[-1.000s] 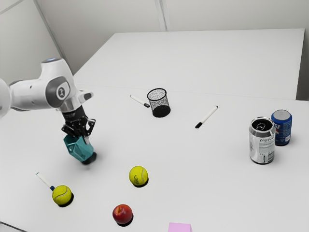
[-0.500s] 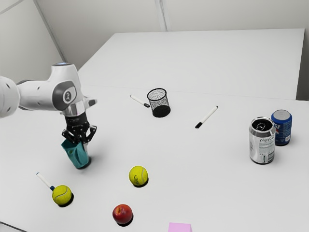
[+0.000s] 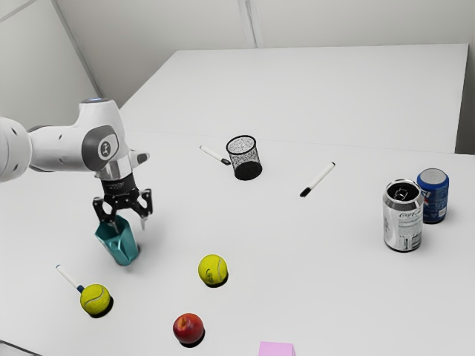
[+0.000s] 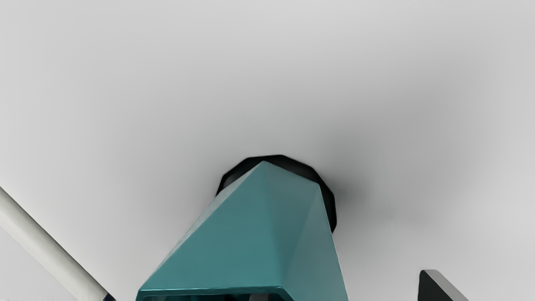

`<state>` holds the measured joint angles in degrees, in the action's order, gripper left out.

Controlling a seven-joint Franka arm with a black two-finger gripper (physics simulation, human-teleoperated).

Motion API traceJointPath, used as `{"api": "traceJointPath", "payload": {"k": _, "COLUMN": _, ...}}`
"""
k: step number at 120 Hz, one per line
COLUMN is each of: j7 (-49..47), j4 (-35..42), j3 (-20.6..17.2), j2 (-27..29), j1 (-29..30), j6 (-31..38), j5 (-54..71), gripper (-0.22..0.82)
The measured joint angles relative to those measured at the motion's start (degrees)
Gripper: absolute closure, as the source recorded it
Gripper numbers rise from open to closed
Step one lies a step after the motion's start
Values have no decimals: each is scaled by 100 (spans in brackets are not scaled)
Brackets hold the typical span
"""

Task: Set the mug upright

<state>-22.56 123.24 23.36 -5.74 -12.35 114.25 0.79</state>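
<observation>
Gripper (image 3: 129, 224) is hanging low over the tabletop (image 3: 245, 230) with its jaws spread, one finger sitting inside the mouth of the teal mug (image 3: 122, 248), the other standing outside, clear of the wall. Mug is standing on its base, mouth up, looking like it's leaning a bit toward the exterior view's left; can't tell if the base is sitting flat. A white marker (image 3: 69, 277) is lying near the mug, its dark end just beside a tennis ball (image 3: 95, 299). Another tennis ball (image 3: 213, 270) and a red apple (image 3: 188, 328) are resting nearby. Toward the exterior view's right, a silver Coca-Cola can (image 3: 403, 219) is standing just beside a blue can (image 3: 435, 196), both well apart from the mug.
</observation>
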Motion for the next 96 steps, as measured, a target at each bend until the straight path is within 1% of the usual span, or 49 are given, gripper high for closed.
{"api": "traceJointPath", "payload": {"k": 15, "j7": -24, "j4": -11, "j3": 1, "j2": 42, "j1": 3, "j6": -28, "j5": -6, "gripper": 13}}
{"api": "traceJointPath", "payload": {"k": 34, "j7": -48, "j4": -178, "j3": 1, "j2": 159, "j1": 2, "j6": -162, "j5": 6, "gripper": 6}}
{"api": "traceJointPath", "payload": {"k": 47, "j7": -52, "j4": -330, "j3": 1, "j2": 277, "j1": 3, "j6": -368, "j5": 3, "gripper": 4}}
{"api": "traceJointPath", "payload": {"k": 73, "j7": 57, "j4": -578, "j3": -14, "j2": 771, "j1": -5, "j6": -832, "j5": 82, "gripper": 1}}
{"api": "traceJointPath", "payload": {"k": 85, "j7": 318, "j4": -863, "j3": -37, "j2": 951, "j1": -9, "j6": -978, "j5": 256, "gripper": 1}}
{"api": "traceJointPath", "payload": {"k": 96, "j7": 598, "j4": -1334, "j3": -49, "j2": 1009, "j1": -33, "j6": -1152, "j5": 435, "gripper": 1}}
